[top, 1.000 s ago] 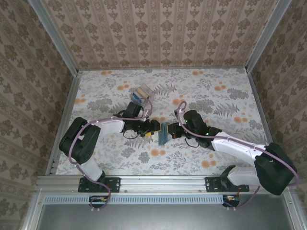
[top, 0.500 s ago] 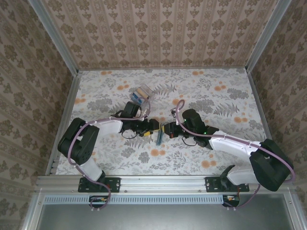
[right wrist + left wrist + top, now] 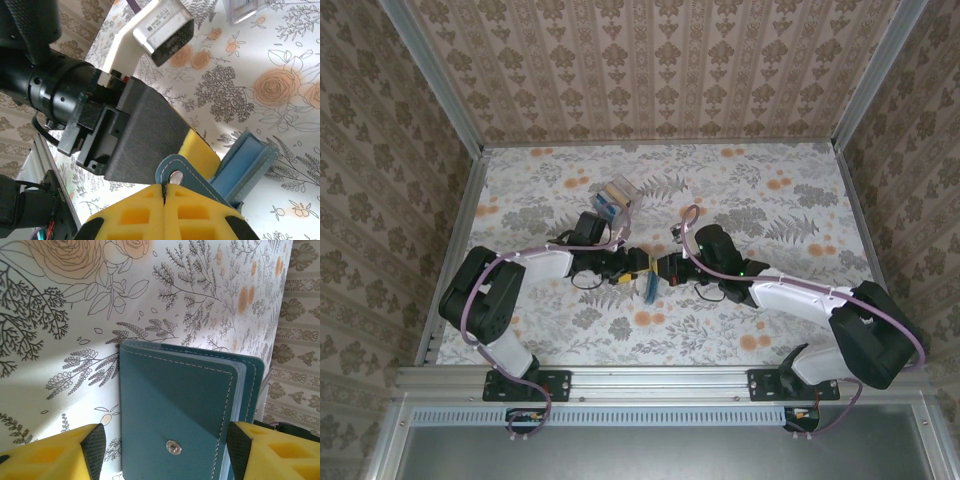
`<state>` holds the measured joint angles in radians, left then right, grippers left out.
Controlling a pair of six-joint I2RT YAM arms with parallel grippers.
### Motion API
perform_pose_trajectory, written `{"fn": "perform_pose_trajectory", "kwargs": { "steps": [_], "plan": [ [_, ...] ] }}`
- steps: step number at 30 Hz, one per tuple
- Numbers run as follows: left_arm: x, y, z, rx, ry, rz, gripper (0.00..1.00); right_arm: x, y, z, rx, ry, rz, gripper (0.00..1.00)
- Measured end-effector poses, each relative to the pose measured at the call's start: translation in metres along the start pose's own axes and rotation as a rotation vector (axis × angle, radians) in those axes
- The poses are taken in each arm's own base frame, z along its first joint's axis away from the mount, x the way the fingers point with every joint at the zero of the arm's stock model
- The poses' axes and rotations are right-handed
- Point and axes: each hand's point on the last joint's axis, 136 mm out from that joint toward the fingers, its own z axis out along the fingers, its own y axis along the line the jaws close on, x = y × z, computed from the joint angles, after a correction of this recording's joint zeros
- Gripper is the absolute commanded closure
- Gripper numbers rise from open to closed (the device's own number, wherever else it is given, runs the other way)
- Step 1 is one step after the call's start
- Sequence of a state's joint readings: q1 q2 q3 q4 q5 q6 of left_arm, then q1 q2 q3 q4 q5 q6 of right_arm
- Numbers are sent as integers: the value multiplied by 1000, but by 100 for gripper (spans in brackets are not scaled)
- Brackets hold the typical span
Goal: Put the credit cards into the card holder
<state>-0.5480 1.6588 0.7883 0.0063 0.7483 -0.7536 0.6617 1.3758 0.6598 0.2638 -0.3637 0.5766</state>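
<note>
The teal card holder [image 3: 649, 286] stands on edge at the table's middle, between the two grippers. In the left wrist view its snap-button face [image 3: 175, 410] sits between my left gripper's [image 3: 165, 450] yellow fingers. The right finger [image 3: 260, 450] overlaps its edge and a gap shows at the left finger [image 3: 75, 452], so the jaws are open around it. My right gripper [image 3: 164, 192] is shut on the holder's rounded flap [image 3: 200, 177], by its snap hole. A blue credit card [image 3: 242, 162] sits inside the holder, with pale card edges [image 3: 241, 390] showing.
A small clear plastic box [image 3: 617, 195] holding more cards stands behind the left arm, and its edge [image 3: 242, 10] shows in the right wrist view. The left gripper's black body [image 3: 135, 135] is close in front of the right fingers. Papered walls enclose the flowered table [image 3: 770, 200].
The right gripper and the card holder have shifted slightly left. The right gripper stays shut on the flap, and the left jaws stay apart.
</note>
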Motion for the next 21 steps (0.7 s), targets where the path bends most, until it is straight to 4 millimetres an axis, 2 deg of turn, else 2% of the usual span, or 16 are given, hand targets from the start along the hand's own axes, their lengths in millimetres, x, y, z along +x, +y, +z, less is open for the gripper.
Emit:
{"fn": "perform_pose_trajectory", "kwargs": {
  "steps": [2,7,11,12,13,14,18,21],
  "plan": [
    [0,0,0,-2,1,4,35,-1,2,0,-6,-1,-2,100],
    [-5,3,-3,-41,-11,22,61,0,2,0,-7,1,-1,100],
    [-10,12,-11,-104,-45,31,69,0,-5,0,31,2,0,100],
    [-11,15,-13,-119,-53,29,70,0,-9,-1,54,0,1,91],
    [-12,18,-15,-133,-58,26,70,1,-15,-1,81,-1,2,76],
    [-13,21,-16,-145,-62,23,71,2,-21,-2,115,0,6,69],
    [-10,31,-16,-183,-59,9,71,6,-62,-16,319,-10,46,60],
    [-9,35,-14,-191,-50,2,72,9,-86,-36,464,-20,73,46]
  ]
}}
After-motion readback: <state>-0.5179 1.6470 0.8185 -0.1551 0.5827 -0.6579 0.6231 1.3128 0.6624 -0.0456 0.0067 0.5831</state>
